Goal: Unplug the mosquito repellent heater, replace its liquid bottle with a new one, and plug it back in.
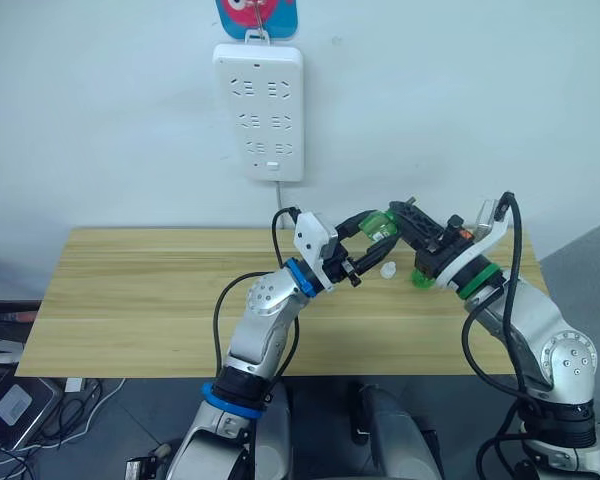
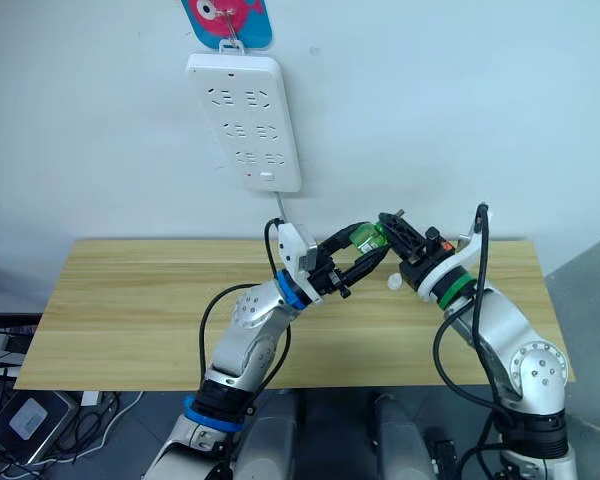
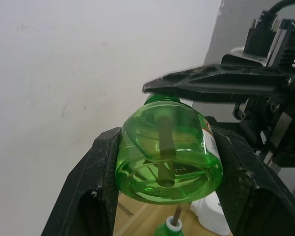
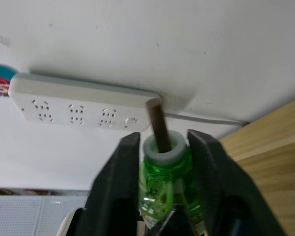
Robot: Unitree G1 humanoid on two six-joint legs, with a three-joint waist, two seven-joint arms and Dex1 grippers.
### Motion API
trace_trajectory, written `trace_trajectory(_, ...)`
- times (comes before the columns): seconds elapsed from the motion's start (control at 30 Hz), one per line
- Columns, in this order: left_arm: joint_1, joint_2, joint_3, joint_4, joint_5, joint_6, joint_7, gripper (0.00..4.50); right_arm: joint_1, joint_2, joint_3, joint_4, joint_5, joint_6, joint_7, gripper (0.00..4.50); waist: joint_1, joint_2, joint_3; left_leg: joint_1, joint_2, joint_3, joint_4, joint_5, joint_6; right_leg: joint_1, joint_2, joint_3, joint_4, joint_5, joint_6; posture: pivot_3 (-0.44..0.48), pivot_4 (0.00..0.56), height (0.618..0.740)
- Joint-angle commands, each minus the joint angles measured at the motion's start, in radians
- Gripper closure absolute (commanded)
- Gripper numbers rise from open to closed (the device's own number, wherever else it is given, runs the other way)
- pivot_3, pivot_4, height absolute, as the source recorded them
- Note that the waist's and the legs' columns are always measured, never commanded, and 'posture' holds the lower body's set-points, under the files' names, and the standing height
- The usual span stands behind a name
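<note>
A tiny squat green translucent bottle point(image 3: 168, 158) with a thin brown wick hangs above the pale wooden table point(image 1: 140, 300), pinched in one gripper as I watch. My left gripper point(image 3: 169, 196) clamps the bottle's body between its black fingers; my right gripper point(image 4: 163, 152) is letting go of its white-collared neck. A second green bottle point(image 1: 420, 277) and a small white cap point(image 1: 388, 270) rest on the table below. The long white power strip point(image 1: 259, 110) hangs on the wall behind.
</note>
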Motion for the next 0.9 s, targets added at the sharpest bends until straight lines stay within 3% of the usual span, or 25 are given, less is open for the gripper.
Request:
trace_trajectory(0.03,-0.032,0.030,0.014,-0.033,-0.060,0.075,-0.051,2.25,0.028,-0.117,-0.001,-0.084,0.050,0.090,0.031,1.59,0.000,0.000,0.000,0.000,0.000,0.000,0.000,0.000,0.000,0.000,0.000,0.000,0.000,0.000,0.000,0.252,0.322,0.740)
trace_trajectory(0.17,-0.061,0.115,0.037,-0.019,-0.121,0.152,-0.169,2.25,0.148,-0.414,-0.094,-0.071,0.066,0.274,0.147,0.21,0.004,0.000,0.000,-0.002,-0.002,-0.001,0.000,0.000,0.000,0.000,-0.001,-0.001,-0.001,-0.001,0.002,0.244,0.331,0.740)
trace_trajectory(0.2,-0.066,0.133,0.039,-0.016,-0.132,0.162,-0.195,2.25,0.171,-0.471,-0.110,-0.061,0.065,0.299,0.179,0.05,0.001,0.000,0.000,-0.002,-0.003,-0.001,0.000,0.000,0.000,0.000,-0.002,-0.001,-0.001,-0.002,0.003,0.244,0.331,0.740)
trace_trajectory(0.33,-0.084,0.224,0.048,-0.030,-0.208,0.266,-0.331,2.25,0.237,-0.676,-0.195,0.032,-0.064,0.414,0.357,0.05,-0.005,0.000,0.000,-0.001,-0.002,0.001,0.000,0.000,0.000,0.000,-0.003,0.000,-0.001,-0.002,0.003,0.234,0.340,0.740)
trace_trajectory(0.43,-0.108,0.307,0.048,-0.052,-0.277,0.387,-0.444,2.25,0.217,-0.799,-0.123,0.130,-0.354,0.442,0.464,0.05,-0.007,0.000,0.000,0.000,-0.002,0.001,0.000,0.000,0.000,0.000,-0.002,0.000,0.000,-0.002,0.003,0.233,0.345,0.740)
trace_trajectory(0.57,-0.136,0.356,0.054,-0.066,-0.334,0.496,-0.500,2.25,0.112,-0.797,-0.002,0.269,-0.597,0.443,0.563,0.05,-0.007,0.000,0.001,0.000,-0.002,0.001,0.000,0.000,0.000,0.000,-0.002,0.000,-0.001,-0.002,0.003,0.244,0.350,0.740)
trace_trajectory(0.9,-0.103,0.369,0.069,-0.118,-0.332,0.535,-0.466,2.25,-0.068,-0.716,0.156,0.440,-0.974,0.501,0.747,0.05,0.000,-0.001,0.002,-0.001,-0.002,0.001,-0.002,0.000,0.000,-0.002,-0.003,0.000,-0.001,-0.003,0.004,0.288,0.356,0.740)
